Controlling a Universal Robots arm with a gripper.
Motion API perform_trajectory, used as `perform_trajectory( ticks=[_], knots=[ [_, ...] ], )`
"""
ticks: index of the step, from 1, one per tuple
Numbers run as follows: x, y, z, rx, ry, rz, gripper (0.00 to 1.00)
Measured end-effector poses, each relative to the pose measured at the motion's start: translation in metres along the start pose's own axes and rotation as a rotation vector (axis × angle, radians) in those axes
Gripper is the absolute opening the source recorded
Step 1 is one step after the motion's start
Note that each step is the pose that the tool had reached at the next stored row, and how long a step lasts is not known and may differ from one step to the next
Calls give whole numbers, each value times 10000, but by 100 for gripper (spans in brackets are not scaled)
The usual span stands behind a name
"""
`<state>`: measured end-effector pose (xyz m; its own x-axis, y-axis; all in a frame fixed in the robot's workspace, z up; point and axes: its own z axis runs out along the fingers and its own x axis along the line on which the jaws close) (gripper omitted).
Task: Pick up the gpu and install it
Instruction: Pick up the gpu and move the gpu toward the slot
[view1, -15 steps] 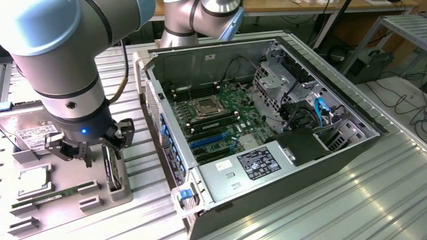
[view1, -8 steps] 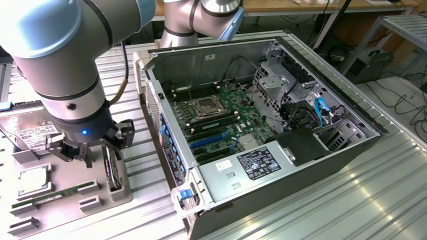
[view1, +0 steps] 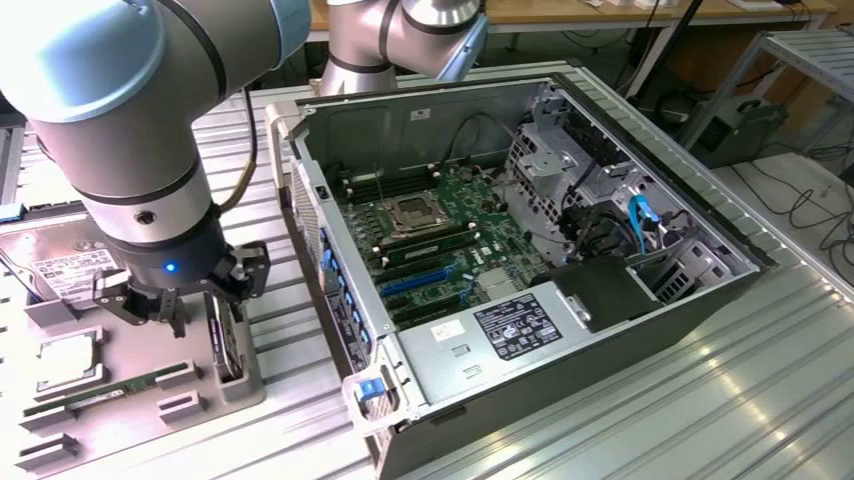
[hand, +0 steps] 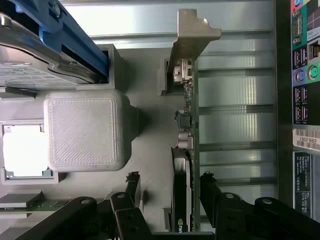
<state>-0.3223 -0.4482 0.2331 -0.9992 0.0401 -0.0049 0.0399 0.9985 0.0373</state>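
gpu (hand: 181, 195) end & hand (hand: 170, 177) base beyond frame edge

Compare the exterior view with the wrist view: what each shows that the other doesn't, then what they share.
Exterior view: inside the open computer case, the motherboard and power supply. Wrist view: the silvery bracket and the case's rear ports. Both: the open gripper astride the gpu, which stands on edge in the grey tray near the hard drive.

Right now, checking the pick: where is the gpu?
At the exterior view's left, the gpu stands on edge in the grey holder beside the computer case, below the open gripper.
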Motion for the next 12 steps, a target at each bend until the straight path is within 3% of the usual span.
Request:
perform_trajectory(
  ticks=[12],
  knots=[
    [0,-2,50,-1,0,0,60]
  ],
)
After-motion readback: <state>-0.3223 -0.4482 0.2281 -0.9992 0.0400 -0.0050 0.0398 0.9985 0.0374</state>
